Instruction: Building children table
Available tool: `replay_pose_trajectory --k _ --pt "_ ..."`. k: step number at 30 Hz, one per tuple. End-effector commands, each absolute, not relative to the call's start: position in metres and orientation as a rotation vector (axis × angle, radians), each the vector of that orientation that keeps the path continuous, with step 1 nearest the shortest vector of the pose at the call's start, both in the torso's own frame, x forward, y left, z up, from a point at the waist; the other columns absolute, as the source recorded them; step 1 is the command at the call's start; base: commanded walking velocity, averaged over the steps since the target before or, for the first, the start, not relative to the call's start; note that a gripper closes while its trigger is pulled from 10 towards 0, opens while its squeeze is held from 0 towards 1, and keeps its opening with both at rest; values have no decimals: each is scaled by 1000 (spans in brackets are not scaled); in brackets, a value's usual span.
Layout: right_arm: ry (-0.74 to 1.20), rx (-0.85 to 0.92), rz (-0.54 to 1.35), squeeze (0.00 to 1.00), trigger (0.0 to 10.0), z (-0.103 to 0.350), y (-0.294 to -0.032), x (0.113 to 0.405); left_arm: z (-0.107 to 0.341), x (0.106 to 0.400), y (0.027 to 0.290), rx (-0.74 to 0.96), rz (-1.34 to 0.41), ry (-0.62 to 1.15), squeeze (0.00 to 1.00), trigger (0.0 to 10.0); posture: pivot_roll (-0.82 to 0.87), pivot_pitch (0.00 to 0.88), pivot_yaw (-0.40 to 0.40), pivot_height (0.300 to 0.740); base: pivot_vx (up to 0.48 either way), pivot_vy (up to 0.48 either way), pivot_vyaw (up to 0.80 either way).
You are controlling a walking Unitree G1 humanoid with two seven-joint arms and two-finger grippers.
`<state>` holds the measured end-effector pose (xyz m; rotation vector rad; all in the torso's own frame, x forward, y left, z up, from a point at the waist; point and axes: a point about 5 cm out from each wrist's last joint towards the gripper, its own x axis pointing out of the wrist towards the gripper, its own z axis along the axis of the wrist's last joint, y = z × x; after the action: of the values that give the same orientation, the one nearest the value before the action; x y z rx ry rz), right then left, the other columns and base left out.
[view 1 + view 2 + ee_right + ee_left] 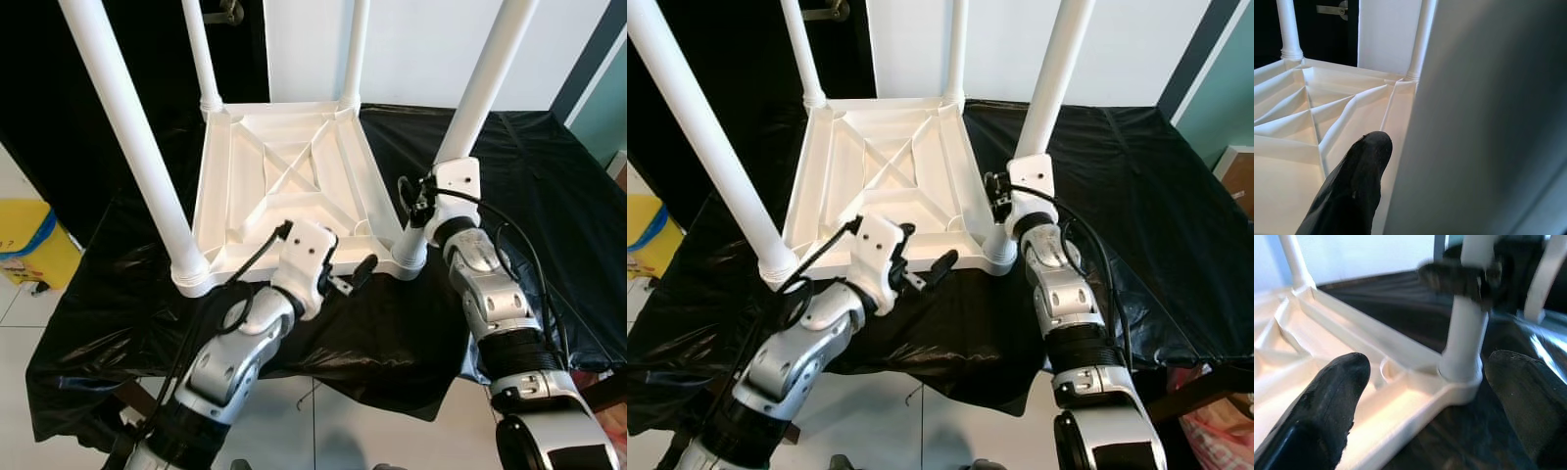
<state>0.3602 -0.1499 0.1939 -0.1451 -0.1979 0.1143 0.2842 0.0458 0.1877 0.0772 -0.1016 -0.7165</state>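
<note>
A white plastic children's table (284,176) lies upside down on a black-draped surface (549,176), with its legs pointing up. My right gripper (415,208) is open around the near right leg (480,88), low down just above its socket. One black finger (1352,191) stands just clear of that leg (1488,117). My left gripper (348,276) stands open at the tabletop's near edge, left of that leg's socket. Its fingers (1327,406) are wide apart, one over the ribbed underside (1312,333), the other over the black cloth. The near left leg (132,137) stands apart from both grippers.
Two far legs (201,59) (355,49) rise at the back corners. A yellow bin (29,245) sits on the tiled floor at the left. The black cloth hangs over the front edge. A door handle (227,12) shows behind, and teal wall at the right.
</note>
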Motion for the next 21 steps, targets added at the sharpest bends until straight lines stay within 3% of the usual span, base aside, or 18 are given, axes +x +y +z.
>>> replay_pose_trajectory --k 1,2,3,4,6,7,17,19,20,21 --pt "-177 -92 108 0 10000 192 -152 362 189 289 46 94 -734 -112 0 10000 -111 23 -61 740 0 0 0" --pt "-177 -92 108 0 10000 192 -152 362 189 289 46 94 -734 -112 0 10000 -111 23 -61 740 0 0 0" --pt "-166 -55 109 0 6078 191 -152 363 192 292 45 96 -725 -119 0 10000 -111 25 -63 740 0 0 0" --pt "-158 -28 109 0 4667 190 -152 363 195 296 45 99 -718 -127 0 10000 -111 25 -63 740 0 0 0" --pt "-152 -11 112 0 4902 189 -151 363 196 298 44 101 -715 -132 0 10000 -111 27 -63 740 0 0 0" --pt "-149 -7 113 0 10000 189 -151 364 198 300 43 103 -714 -137 0 10000 -111 29 -64 740 0 0 0" --pt "-123 25 102 0 10000 187 -151 367 206 308 36 111 -731 -168 0 10000 -111 32 -64 740 0 0 0" --pt "-104 90 97 0 10000 185 -152 367 209 310 34 121 -738 -177 0 10000 -109 34 -64 740 0 0 0" --pt "-67 259 88 0 10000 180 -153 367 216 316 30 119 -746 -190 0 10000 -110 37 -63 740 0 0 0" --pt "-67 259 88 0 10000 180 -153 367 216 316 30 119 -746 -190 0 10000 -110 37 -63 740 0 0 0"
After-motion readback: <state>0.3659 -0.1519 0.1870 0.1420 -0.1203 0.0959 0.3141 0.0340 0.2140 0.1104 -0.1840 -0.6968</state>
